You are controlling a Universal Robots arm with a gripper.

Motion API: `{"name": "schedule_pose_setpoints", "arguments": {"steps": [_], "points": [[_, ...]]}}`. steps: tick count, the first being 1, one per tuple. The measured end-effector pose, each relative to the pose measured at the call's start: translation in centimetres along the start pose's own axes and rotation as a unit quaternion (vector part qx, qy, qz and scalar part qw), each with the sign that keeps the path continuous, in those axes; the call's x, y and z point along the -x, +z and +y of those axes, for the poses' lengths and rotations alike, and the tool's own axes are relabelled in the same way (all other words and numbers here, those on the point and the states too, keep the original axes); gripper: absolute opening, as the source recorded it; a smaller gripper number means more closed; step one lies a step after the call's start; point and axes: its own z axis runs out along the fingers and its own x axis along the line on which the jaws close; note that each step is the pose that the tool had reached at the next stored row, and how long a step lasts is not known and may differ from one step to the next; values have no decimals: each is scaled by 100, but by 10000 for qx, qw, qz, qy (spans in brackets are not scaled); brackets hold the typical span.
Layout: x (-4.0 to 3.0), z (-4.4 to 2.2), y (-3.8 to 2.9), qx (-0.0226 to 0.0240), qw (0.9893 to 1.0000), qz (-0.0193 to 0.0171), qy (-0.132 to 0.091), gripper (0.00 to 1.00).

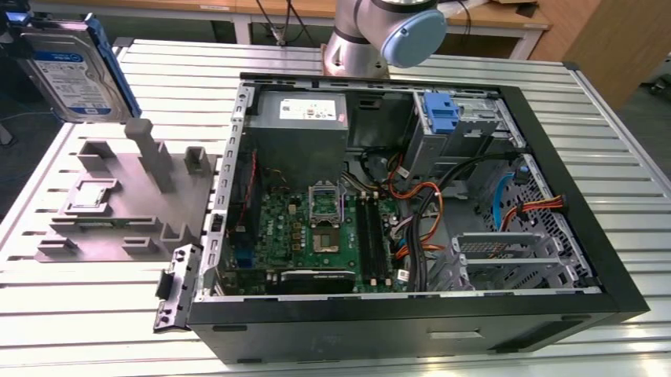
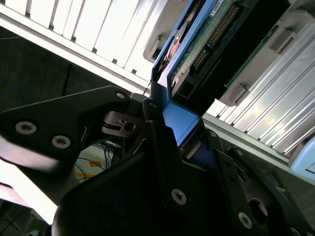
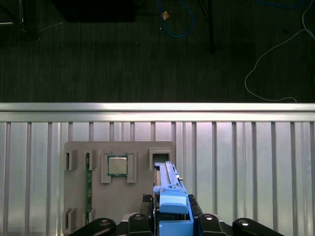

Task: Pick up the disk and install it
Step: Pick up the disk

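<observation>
One disk is seen, clamped by its blue carrier between the closed fingers. It is held on edge above the one grey holder block, at the exterior view's left, long axis apparently near upright, white-and-blue label faced outward. One open computer case is set on the slatted surface.

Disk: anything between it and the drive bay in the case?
Nothing visible. The hand holds the disk clear of the holder; the case lies open, and the bay by the blue bracket looks free.
</observation>
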Motion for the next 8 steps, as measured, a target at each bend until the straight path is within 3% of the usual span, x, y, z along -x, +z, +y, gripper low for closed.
{"name": "schedule_pose_setpoints", "arguments": {"steps": [8], "points": [[1, 0, -19, 0, 10000, 0, 0, 37]]}}
